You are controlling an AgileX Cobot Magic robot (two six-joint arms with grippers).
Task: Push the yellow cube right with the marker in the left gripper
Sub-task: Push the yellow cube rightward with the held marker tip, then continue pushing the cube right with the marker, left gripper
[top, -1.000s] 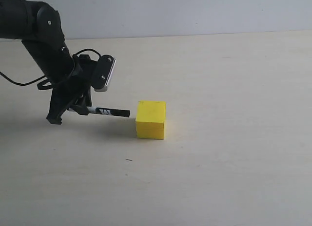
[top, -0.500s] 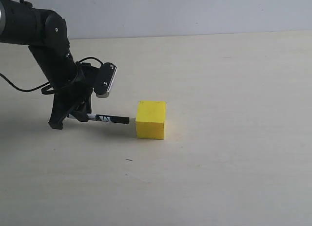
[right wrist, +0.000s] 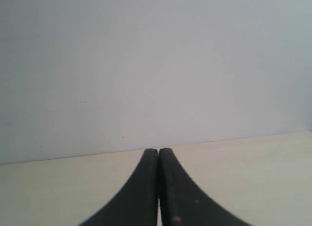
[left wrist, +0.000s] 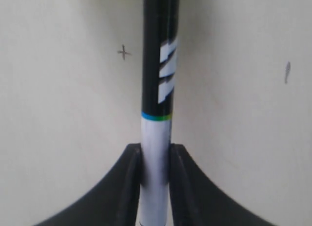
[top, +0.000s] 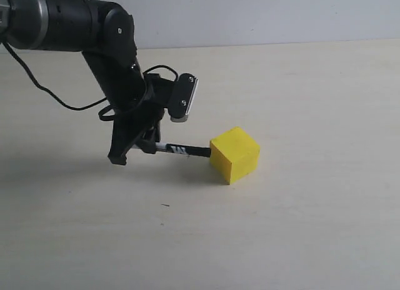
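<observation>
The yellow cube (top: 235, 155) rests on the pale table (top: 300, 227), turned so one corner faces the camera. My left gripper (top: 134, 149) is shut on the marker (top: 182, 150), which lies nearly level and points right. Its black cap end touches the cube's left face. In the left wrist view the two black fingers (left wrist: 130, 172) clamp the marker's (left wrist: 158, 80) white barrel, the black cap with white lettering running away from them; the cube is out of that view. My right gripper (right wrist: 158, 153) shows only in its own wrist view, fingers pressed together and holding nothing, facing a grey wall.
A small dark mark (top: 165, 205) sits on the table in front of the left arm. Black cables (top: 69, 105) loop behind that arm. The grey wall (top: 250, 15) runs along the table's far edge.
The left arm has swept right with the marker. The cube has slid right by roughly its own width and turned about its vertical axis.
</observation>
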